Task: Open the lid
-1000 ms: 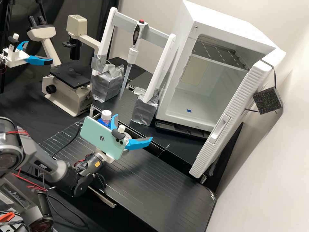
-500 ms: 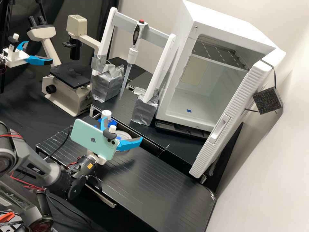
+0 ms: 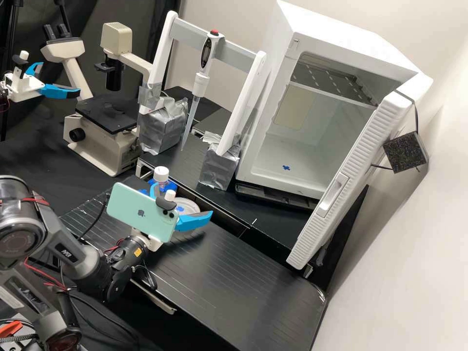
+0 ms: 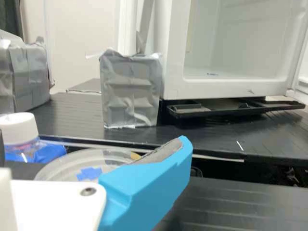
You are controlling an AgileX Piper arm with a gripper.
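- A white gripper (image 3: 183, 200) on a dark grey arm hangs over a black desk (image 3: 253, 282), its bright blue fingers (image 3: 194, 223) spread wide and holding nothing.
- A round, translucent lid (image 3: 189, 205) bearing a patch of blue tape (image 4: 90, 173) lies level near the front of the raised black platform (image 4: 72, 113), partly behind the fingers; whether they touch it is hard to tell from these angles.
- Just beside the lid, a bottle (image 3: 161, 174) with a white cap stands upright in a blue holder (image 3: 170, 185).
- A mint-green phone (image 3: 140, 208) is mounted at the arm's wrist.
- On the platform, a pipette (image 3: 199, 84) with a red button hangs from a white stand (image 3: 164, 46), its two feet wrapped in silver tape.
- A cream microscope (image 3: 117, 36) and a white cabinet (image 3: 341, 29), its door open, flank the stand.
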